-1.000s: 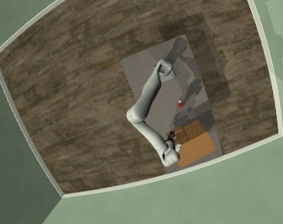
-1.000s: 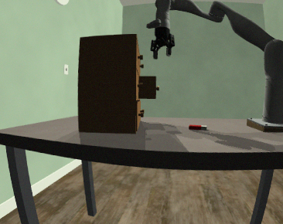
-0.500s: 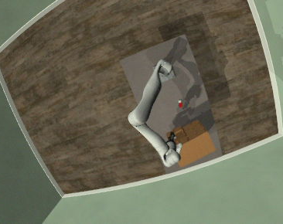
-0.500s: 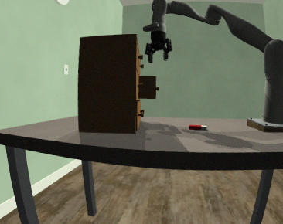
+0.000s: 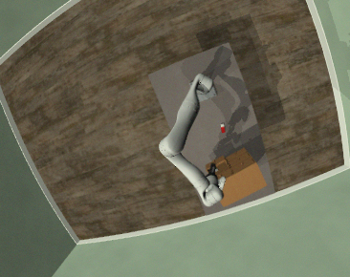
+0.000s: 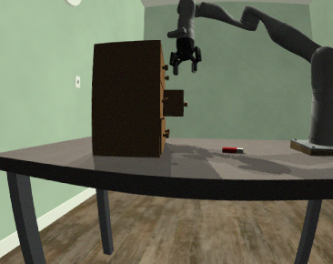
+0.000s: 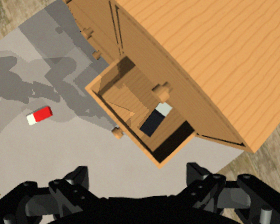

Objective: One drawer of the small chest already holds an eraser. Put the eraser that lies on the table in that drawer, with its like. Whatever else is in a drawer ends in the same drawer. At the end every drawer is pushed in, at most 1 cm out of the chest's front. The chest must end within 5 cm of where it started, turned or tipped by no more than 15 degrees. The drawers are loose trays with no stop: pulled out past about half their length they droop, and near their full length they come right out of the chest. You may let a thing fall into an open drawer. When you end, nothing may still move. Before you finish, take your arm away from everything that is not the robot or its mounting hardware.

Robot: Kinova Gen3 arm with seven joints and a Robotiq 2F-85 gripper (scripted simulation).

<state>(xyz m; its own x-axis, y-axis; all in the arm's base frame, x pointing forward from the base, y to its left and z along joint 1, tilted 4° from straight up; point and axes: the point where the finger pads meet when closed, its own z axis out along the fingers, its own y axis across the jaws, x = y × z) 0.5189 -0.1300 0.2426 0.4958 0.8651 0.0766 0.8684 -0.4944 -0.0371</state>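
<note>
1. Hovering up high here, with my tool [image 5: 212, 168] [image 6: 185, 70] [image 7: 137, 176] sitting wide open and gripping nothing, close to the front of the chest [image 5: 244, 183] [image 6: 127, 97] [image 7: 206, 50].
2. The red-and-white eraser [image 5: 223, 128] [image 6: 232, 150] [image 7: 40, 115] is lying on the tabletop [image 5: 164, 81] [image 6: 59, 155] [image 7: 21, 150], well apart from the chest. The dark-and-white eraser [image 7: 153, 122] is resting inside the open drawer [image 5: 222, 161] [image 6: 174, 104] [image 7: 132, 137], so that's where I'm aiming to drop its mate.
3. What's worrying me: the drawer is already sticking out, and it's a loose tray. If I'm snagging its knob [image 6: 186, 104] [image 7: 117, 132] and dragging outward, it could be drooping or coming right out, eraser and all.
4. Also, if I'm swinging down too near the front, I could be knocking the chest round. A sloppy release over the rim could be sending the red one back to the tabletop, and a crooked push later might be jamming the tray.
5. Counting up, I'm seeing one chest, one open drawer, two erasers (one in, one out), and four knobs in the wrist view.
</note>
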